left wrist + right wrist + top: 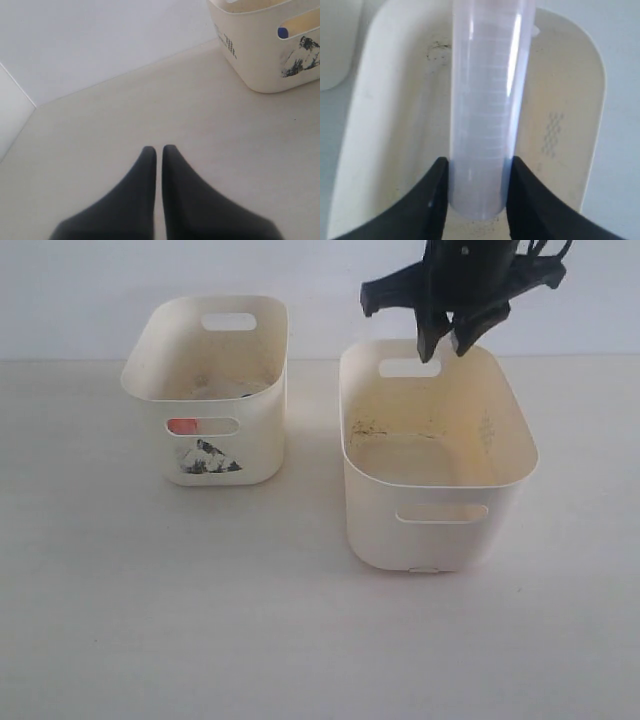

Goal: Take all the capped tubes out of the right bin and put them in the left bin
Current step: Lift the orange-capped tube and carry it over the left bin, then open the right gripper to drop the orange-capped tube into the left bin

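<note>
**A:** What does the right arm's wrist camera show that the outside camera does not?

**B:** The grip. The right gripper has its black jaws clamped on a clear tube. The tube is smooth plastic with a rounded end and fine scale lines down its side. Its cap is out of frame. From outside, that gripper hangs just above the rear rim of the large bin, and I can't make out the tube there.

**A:** And the other arm?

**B:** Only its own camera shows it. The left gripper has its tapered black jaws together with nothing between them, over the pale matte table.

**A:** How many bins?

**B:** Two, both glossy cream plastic with rounded corners and oval handle slots. The small bin stands to the left of the large bin, with a narrow gap between them. It has a black mountain picture on its front.

**A:** Any other tubes?

**B:** Only caps, seen through the small bin's slots. The outside camera catches one orange-red cap, and the left wrist camera catches one blue cap. The large bin's floor shows dark specks.
</note>
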Available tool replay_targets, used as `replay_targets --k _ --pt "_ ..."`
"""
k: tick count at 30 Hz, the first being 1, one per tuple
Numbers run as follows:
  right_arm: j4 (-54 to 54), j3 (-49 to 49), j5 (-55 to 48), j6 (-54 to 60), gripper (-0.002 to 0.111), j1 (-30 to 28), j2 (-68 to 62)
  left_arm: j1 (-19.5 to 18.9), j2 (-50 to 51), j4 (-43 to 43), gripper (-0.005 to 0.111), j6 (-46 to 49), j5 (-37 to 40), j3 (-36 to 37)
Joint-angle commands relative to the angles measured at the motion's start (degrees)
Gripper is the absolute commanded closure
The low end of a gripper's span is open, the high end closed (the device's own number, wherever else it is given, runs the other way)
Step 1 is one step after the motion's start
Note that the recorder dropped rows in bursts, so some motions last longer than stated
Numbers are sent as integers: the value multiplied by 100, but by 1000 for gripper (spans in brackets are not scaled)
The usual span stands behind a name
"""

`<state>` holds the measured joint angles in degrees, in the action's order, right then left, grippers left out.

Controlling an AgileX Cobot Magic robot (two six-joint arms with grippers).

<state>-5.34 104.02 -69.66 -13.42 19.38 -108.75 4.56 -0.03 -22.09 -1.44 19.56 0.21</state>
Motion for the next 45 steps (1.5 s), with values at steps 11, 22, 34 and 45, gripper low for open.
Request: replay_targets --k 11,22,34,45 --pt "2676 9 3319 2029 108 856 -400 30 3 16 102 -54 -30 -21" --pt "2741 9 3729 1930 90 856 -1024 30 3 16 102 -54 -30 -21" --pt "2708 9 3020 2135 108 856 -609 30 3 16 102 -54 -30 -21" --pt "2030 -245 1141 2249 108 856 769 30 3 16 102 -54 -30 -21"
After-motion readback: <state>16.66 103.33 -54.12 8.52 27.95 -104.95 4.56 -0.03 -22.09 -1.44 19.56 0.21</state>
